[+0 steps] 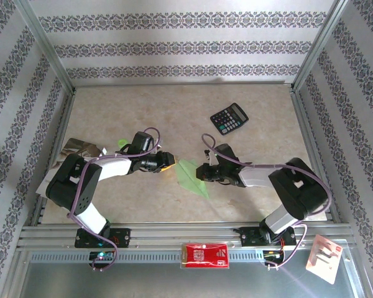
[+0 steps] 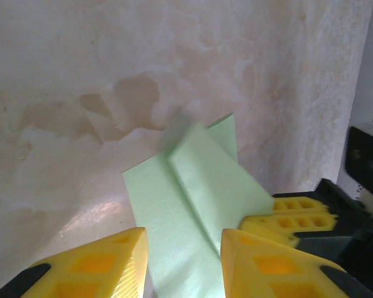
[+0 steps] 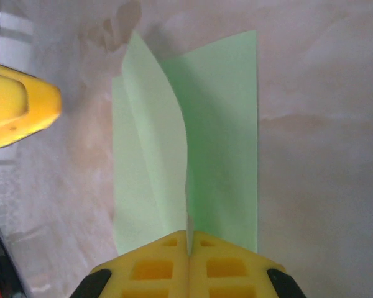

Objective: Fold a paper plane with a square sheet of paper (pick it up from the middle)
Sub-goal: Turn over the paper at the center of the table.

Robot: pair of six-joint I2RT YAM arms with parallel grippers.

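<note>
The light green sheet of paper (image 1: 191, 176) lies on the table between the arms, folded into a slim pointed plane shape with a centre crease. My right gripper (image 3: 189, 234) is shut on the raised centre flap of the paper (image 3: 224, 155), which stands up and curls to the left. My left gripper (image 2: 183, 234) is open, its yellow fingers apart on either side of the paper (image 2: 186, 205) lying flat beneath them. The right gripper's fingers (image 2: 286, 214) meet the paper's right edge in the left wrist view. One left finger (image 3: 18, 108) sits beside the paper's far left.
A black calculator (image 1: 229, 118) lies at the back right. A crumpled bag (image 1: 81, 149) sits by the left wall. A red-and-white packet (image 1: 205, 254) and a white card (image 1: 324, 257) rest on the near metal shelf. Patterned walls enclose the table.
</note>
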